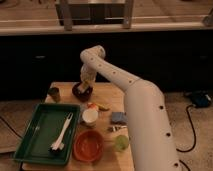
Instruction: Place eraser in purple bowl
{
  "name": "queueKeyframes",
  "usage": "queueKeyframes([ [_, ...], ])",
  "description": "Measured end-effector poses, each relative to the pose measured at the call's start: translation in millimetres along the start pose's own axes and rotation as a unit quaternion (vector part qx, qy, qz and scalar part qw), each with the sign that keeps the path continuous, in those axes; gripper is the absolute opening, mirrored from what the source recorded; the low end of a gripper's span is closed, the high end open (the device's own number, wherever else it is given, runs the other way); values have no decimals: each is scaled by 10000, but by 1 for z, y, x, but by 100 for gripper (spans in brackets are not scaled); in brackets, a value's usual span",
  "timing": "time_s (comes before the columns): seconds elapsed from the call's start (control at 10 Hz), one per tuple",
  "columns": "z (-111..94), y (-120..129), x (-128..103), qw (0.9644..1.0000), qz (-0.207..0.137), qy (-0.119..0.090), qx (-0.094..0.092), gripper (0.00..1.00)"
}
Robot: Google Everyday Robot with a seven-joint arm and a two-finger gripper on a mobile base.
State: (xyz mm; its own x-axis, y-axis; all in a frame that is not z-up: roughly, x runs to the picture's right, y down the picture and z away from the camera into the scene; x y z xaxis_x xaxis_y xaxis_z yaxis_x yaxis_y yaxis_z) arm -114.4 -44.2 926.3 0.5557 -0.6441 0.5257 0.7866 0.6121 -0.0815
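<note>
Eraser itself couldn't be picked out anywhere for sure, not on the table point(111, 96) and not clearly in the gripper, so where it sat was honestly a guess.

Working from the front edge back: the orange bowl point(89, 145) was nearest, with nothing obvious in it, next to a small green cup point(121, 143). The green tray point(37, 135) on the left held a white utensil point(61, 134). Further in stood the white cup point(90, 116) and a bluish-grey thing point(118, 118) beside it. At the far end sat the purple bowl point(80, 92), looking almost black, with a small dark cup point(54, 93) off to its left.

The gripper point(86, 82) hung right over that purple bowl, at or just above its rim, with the arm point(145, 115) stretched across from the near right. Whether it was open or clamped on something couldn't be told.

So the reach to the bowl looked done. Most likely the eraser was either in the gripper or just dropped in, leaving the release and the pull-back, but that's a guess.
</note>
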Motion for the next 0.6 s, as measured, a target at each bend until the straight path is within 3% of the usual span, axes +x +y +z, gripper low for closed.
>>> queueKeyframes([
  [0.6, 7, 0, -2, 9999, 46, -46, -84, 78],
])
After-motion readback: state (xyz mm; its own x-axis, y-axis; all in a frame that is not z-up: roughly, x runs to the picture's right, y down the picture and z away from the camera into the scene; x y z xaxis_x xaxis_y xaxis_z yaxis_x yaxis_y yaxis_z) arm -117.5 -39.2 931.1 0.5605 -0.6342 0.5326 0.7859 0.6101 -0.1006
